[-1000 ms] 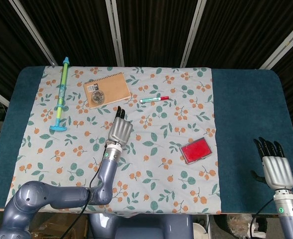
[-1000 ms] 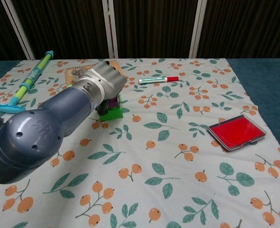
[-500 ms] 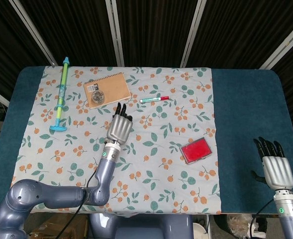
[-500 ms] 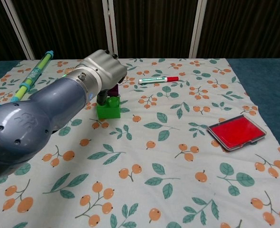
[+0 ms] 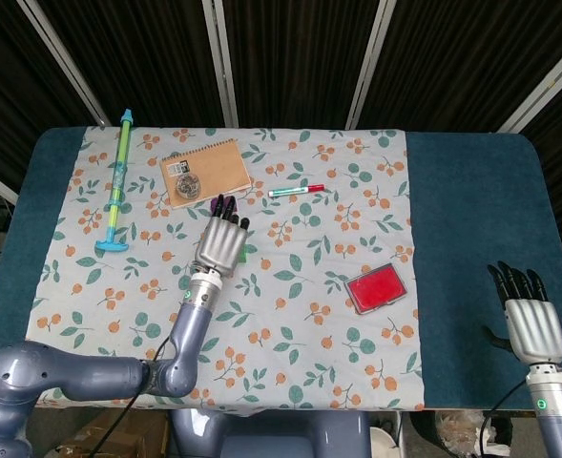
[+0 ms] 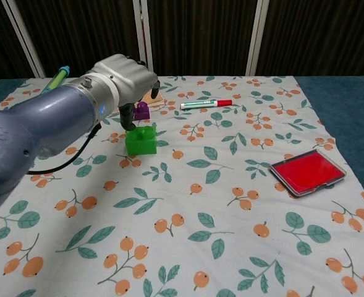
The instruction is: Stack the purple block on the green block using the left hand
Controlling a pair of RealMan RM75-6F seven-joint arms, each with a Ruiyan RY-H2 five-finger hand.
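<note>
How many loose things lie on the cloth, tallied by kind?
Blocks: 2, green block and purple block
Pens: 1, marker
Notebooks: 1, notebook
Cases: 1, red case
Long tools: 1, green and blue syringe-like tool
Total: 6

We count one purple block (image 6: 141,111), one green block (image 6: 141,140), one marker (image 6: 206,103), one spiral notebook (image 5: 204,171), one red flat case (image 6: 307,171) and one blue-green syringe-like toy (image 5: 117,181) (at 10 o'clock).
</note>
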